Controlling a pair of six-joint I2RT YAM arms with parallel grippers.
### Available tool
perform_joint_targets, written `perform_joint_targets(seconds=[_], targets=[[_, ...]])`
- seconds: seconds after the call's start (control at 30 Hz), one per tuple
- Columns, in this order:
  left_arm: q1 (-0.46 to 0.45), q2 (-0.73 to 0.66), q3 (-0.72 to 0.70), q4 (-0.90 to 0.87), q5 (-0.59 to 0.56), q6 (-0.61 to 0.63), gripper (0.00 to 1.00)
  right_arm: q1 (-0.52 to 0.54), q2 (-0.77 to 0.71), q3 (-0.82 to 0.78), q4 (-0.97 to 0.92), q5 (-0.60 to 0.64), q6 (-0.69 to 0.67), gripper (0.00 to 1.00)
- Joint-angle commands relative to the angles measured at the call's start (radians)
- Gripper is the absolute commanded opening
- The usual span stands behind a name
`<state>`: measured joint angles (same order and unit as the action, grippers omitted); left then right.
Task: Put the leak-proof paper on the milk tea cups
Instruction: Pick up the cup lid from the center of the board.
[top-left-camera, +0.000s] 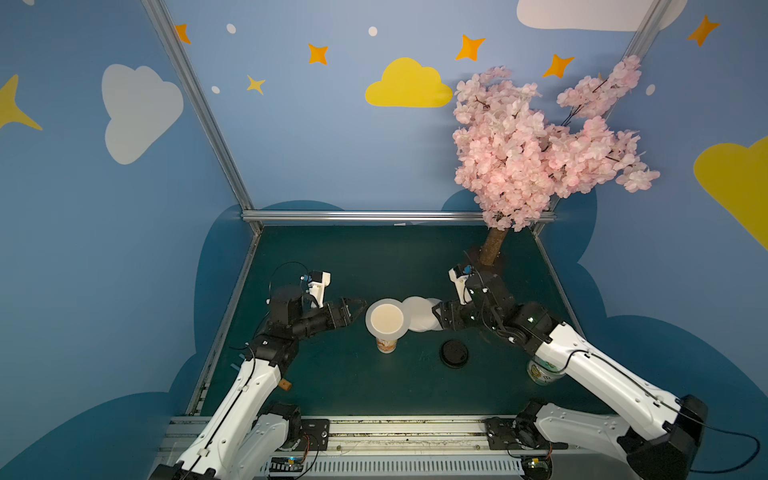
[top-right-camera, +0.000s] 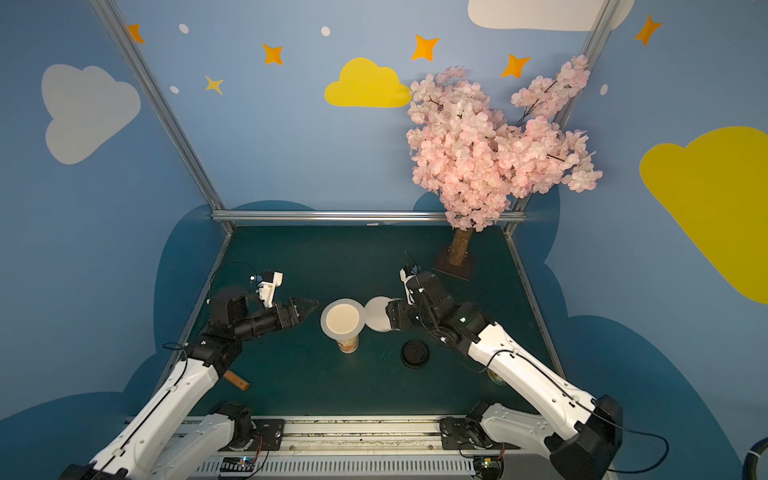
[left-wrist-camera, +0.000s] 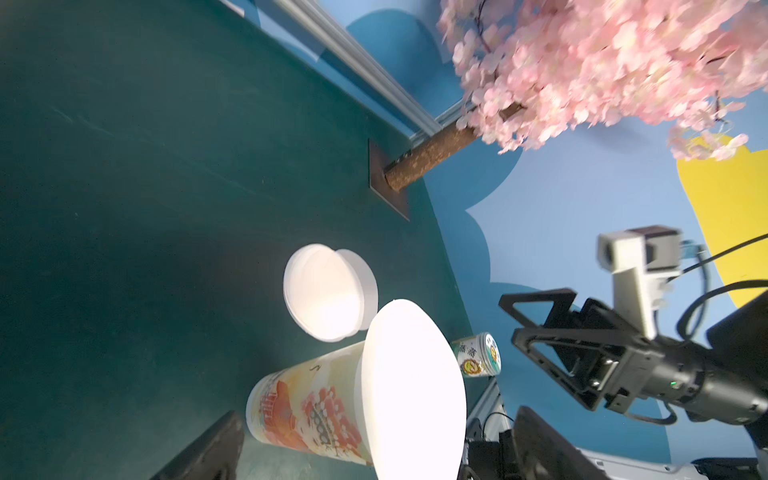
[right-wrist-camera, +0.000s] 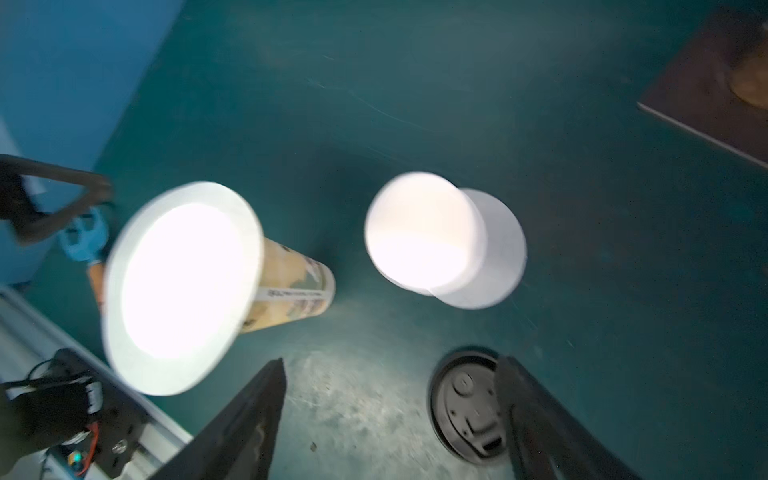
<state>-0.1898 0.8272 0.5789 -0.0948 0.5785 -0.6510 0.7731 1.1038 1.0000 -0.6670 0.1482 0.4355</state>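
The biggest risk is the milk tea cup (top-left-camera: 386, 345) going over. It is tall, narrow at the foot and stands free near the middle of the table (top-left-camera: 332, 257). The left gripper (top-left-camera: 360, 306) is just beside its rim, jaws wide open and empty, so a sideways brush from that arm would likely tip it.

Next, the leak-proof paper (top-left-camera: 384, 319) lies loose over the cup's mouth, overhanging all round. Nothing pins it, and a nudge from either arm could slide it off.

The right gripper (right-wrist-camera: 392, 363) hovers by the spare discs (top-left-camera: 419, 313), which lie just beside the cup toward the right edge. Its jaws stand apart with nothing between them — dipping low there could scatter the stack.

Around:
- the blossom tree (top-left-camera: 536, 137) in the far right corner, close behind the right arm
- a green-and-white tin (top-left-camera: 540, 374) half hidden under that arm near the right edge
- a black lid (top-left-camera: 454, 353) nearer the front edge than the stack
- a blue-headed tool with a wooden handle (top-right-camera: 237, 380) by the left edge

None of them blocks the cup.
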Motion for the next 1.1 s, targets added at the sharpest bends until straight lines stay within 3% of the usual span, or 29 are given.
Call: perform_joint_targets(seconds=[0.0, 0.17, 0.37, 1.07], targets=[[0.007, -0.046, -0.061, 0.095, -0.059, -0.001, 1.0, -0.004, 0.049, -0.089, -0.184, 0.107, 0.097, 0.84], [0.009, -0.063, -0.102, 0.18, -0.014, -0.009, 1.0, -0.003, 0.15, -0.13, -0.238, 0.097, 0.197, 0.87], [0.009, -0.06, -0.096, 0.171, -0.003, 0.01, 1.0, 0.002, 0.352, -0.084, -0.181, -0.01, 0.103, 0.87], [0.01, -0.058, -0.101, 0.186, 0.041, 0.002, 0.98, -0.051, 0.419, -0.141, -0.035, -0.044, 0.092, 0.81]])
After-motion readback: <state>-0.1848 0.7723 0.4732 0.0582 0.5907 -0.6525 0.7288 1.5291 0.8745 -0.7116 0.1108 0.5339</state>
